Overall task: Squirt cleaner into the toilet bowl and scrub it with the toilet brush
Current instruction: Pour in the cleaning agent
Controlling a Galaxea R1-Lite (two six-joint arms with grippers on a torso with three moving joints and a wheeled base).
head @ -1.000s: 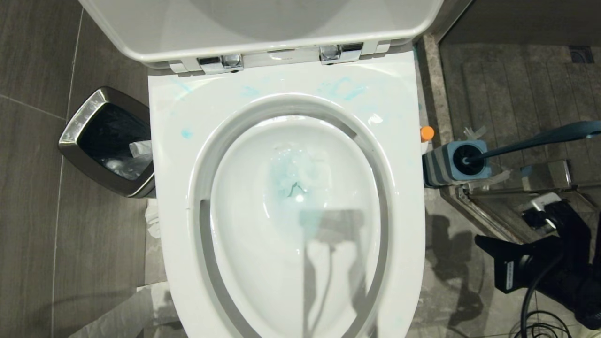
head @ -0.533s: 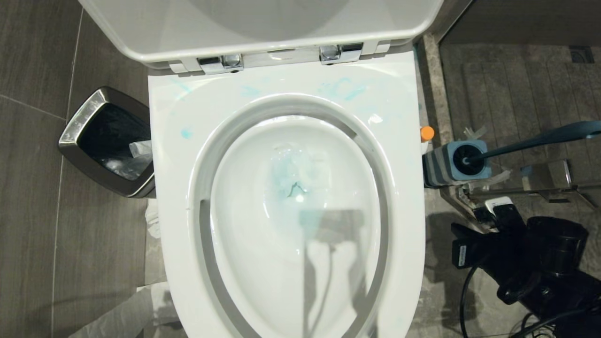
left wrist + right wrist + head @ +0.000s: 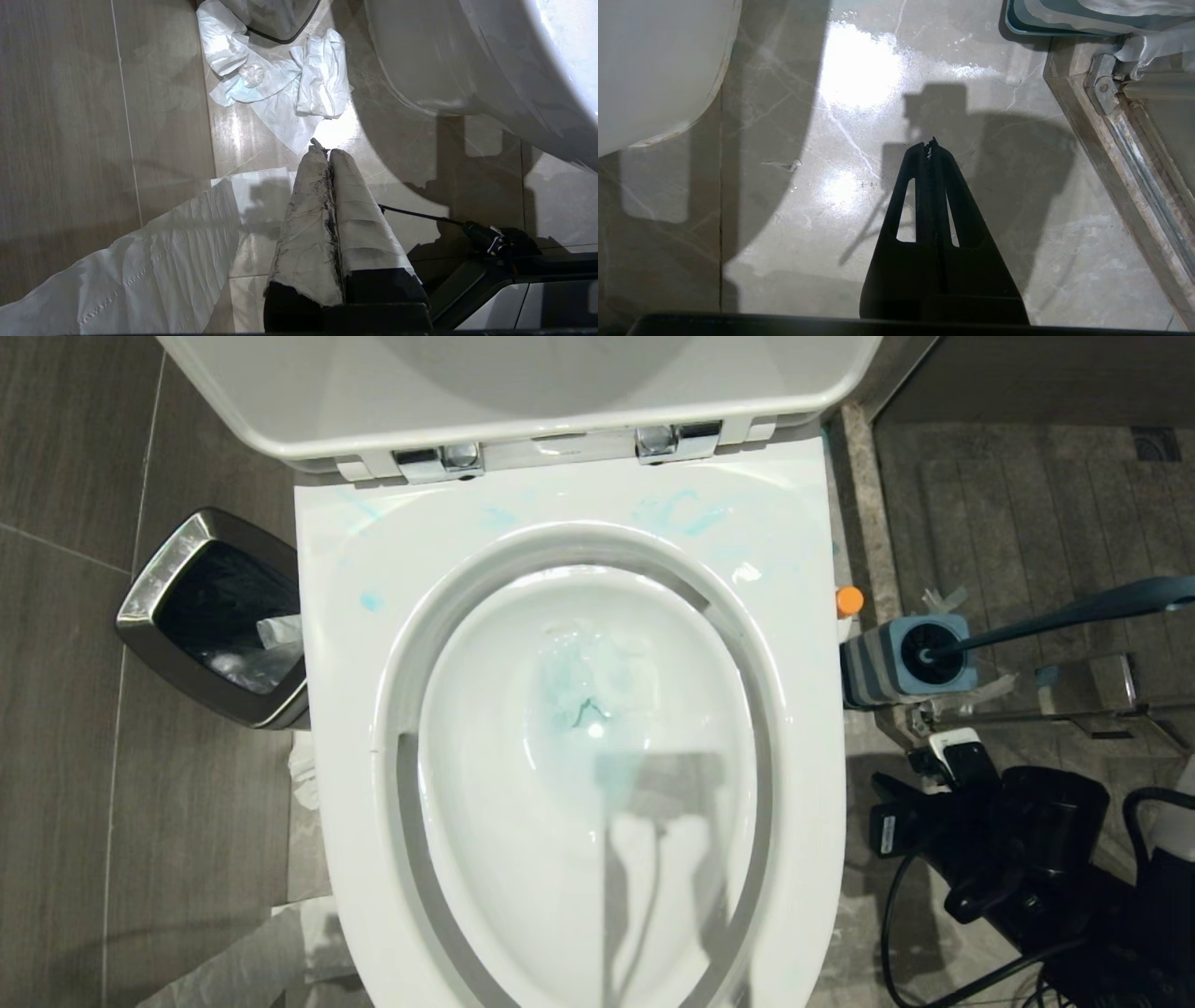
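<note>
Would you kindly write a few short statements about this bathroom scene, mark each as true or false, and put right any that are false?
1. The toilet brush sits in its holder, to the robot's right of the toilet bowl. True.
2. The right gripper is clamped on the brush handle. False: it is shut, empty, above bare floor.
3. Blue smears mark the bowl's rim near the hinges. True.
4. The left gripper is wide open. False: it is shut, above floor with crumpled tissue.
5. The waste bin stands to the robot's right of the bowl. False: it stands to the left.
</note>
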